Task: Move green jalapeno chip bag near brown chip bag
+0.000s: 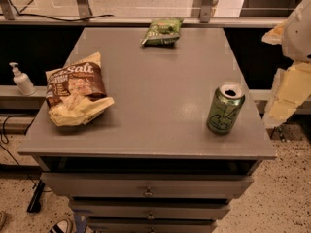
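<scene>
The green jalapeno chip bag (163,31) lies flat at the far edge of the grey cabinet top (155,96), near the middle. The brown chip bag (74,94), with white "salt" lettering and pale yellow edges, lies at the left side of the top, towards the front. The two bags are well apart. My gripper (287,92) shows as white and pale yellow parts at the right edge of the view, off the cabinet's right side and above floor level. It is not touching either bag and nothing shows in it.
A green soda can (225,108) stands upright and opened near the front right of the top. A white pump bottle (22,80) stands on a ledge left of the cabinet. Drawers (146,191) are below, and a rail runs behind the cabinet.
</scene>
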You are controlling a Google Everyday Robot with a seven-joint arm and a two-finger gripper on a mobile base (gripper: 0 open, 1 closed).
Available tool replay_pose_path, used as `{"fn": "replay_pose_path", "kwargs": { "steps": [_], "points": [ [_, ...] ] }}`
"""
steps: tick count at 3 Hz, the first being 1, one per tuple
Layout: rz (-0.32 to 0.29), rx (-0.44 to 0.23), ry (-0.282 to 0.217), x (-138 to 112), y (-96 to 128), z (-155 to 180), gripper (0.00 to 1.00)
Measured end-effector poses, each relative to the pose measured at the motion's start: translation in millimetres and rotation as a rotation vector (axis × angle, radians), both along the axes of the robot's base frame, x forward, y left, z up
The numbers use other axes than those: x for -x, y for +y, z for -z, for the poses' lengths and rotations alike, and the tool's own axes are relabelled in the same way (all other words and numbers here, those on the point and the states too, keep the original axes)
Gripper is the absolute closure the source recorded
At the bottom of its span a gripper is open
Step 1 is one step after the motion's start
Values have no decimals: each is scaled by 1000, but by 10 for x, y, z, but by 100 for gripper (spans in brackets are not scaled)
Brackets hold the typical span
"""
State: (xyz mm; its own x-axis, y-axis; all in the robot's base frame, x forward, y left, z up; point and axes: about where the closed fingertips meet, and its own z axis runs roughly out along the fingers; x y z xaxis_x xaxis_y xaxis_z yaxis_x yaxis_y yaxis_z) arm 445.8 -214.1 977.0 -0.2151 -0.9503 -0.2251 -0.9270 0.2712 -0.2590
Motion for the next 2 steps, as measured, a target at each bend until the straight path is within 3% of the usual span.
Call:
{"fn": "replay_pose_path", "kwargs": {
  "steps": [2],
  "points": [
    [27, -190, -27, -609, 346, 239, 0]
  ]
}}
